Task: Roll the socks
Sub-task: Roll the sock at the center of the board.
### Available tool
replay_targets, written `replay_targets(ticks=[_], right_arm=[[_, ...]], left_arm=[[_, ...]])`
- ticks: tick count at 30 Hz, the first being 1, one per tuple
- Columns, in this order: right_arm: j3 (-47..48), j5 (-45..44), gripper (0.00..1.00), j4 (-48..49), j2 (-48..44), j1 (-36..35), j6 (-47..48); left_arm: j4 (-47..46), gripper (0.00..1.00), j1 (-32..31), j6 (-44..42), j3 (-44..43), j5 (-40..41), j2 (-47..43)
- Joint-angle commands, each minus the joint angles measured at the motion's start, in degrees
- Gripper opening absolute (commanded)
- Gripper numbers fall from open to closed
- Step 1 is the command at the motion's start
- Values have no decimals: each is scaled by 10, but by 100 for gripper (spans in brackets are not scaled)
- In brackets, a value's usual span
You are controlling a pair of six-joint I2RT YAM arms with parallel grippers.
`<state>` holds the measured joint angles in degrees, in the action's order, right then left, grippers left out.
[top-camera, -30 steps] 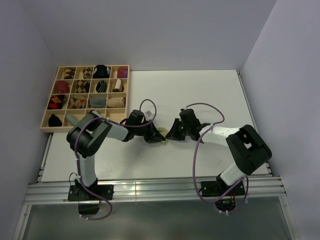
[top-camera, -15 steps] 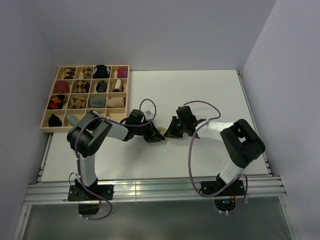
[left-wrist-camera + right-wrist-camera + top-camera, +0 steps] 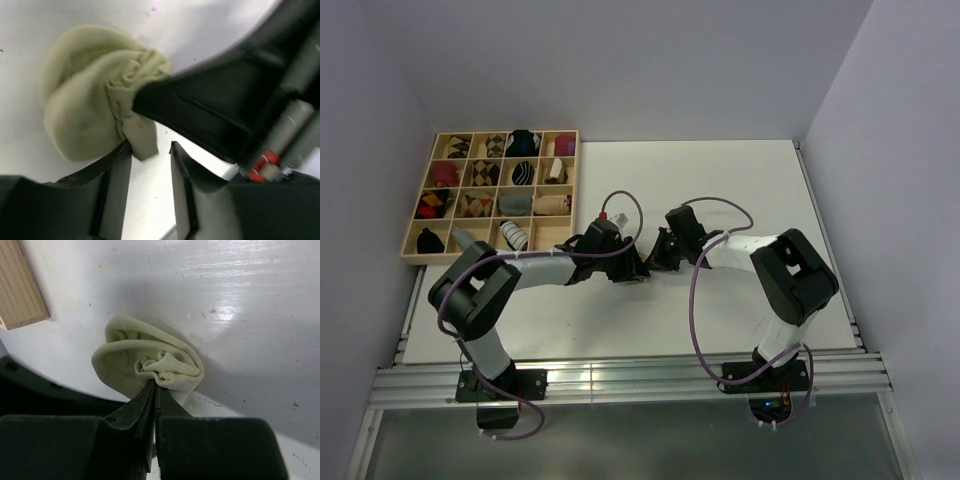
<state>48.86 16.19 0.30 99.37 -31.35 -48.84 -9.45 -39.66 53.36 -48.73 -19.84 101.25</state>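
Note:
The pale yellow-green sock (image 3: pixel 131 360) lies bunched into a loose roll on the white table; the top view hides it under the two grippers. My right gripper (image 3: pixel 155 386) is shut, its tips pinching the gathered cuff folds. In the left wrist view the same sock (image 3: pixel 80 105) sits just beyond my left gripper (image 3: pixel 150 150), which is open with bare table between its fingers. The sock's loose end touches one fingertip (image 3: pixel 125 155). From above, the left gripper (image 3: pixel 632 270) and right gripper (image 3: pixel 656 262) meet tip to tip mid-table. A white, black-striped sock roll (image 3: pixel 513 235) lies in the tray.
The wooden compartment tray (image 3: pixel 420 255) stands at the back left, with several rolled socks in its cells. Its corner (image 3: pixel 20 290) shows close to the sock in the right wrist view. Purple cables loop above both wrists.
My left gripper has opened and let go of the pale sock, and its elbow has swung left and toward the front, uncovering a tray cell. The right gripper has closed tighter and edged left.

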Motion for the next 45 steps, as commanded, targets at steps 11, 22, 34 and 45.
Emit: replay_targets(ticks=[11, 22, 34, 45], right_arm=[[7, -37, 6, -57, 15, -2, 8], [7, -27, 6, -52, 20, -2, 5], [4, -26, 6, -51, 19, -1, 4], [9, -26, 6, -55, 18, -2, 6]], left_arm=[[28, 35, -98, -148, -9, 304, -81], [-12, 26, -123, -172, -2, 316, -95], [53, 8, -122, -136, 7, 344, -34], [29, 33, -135, -195, 14, 376, -92]])
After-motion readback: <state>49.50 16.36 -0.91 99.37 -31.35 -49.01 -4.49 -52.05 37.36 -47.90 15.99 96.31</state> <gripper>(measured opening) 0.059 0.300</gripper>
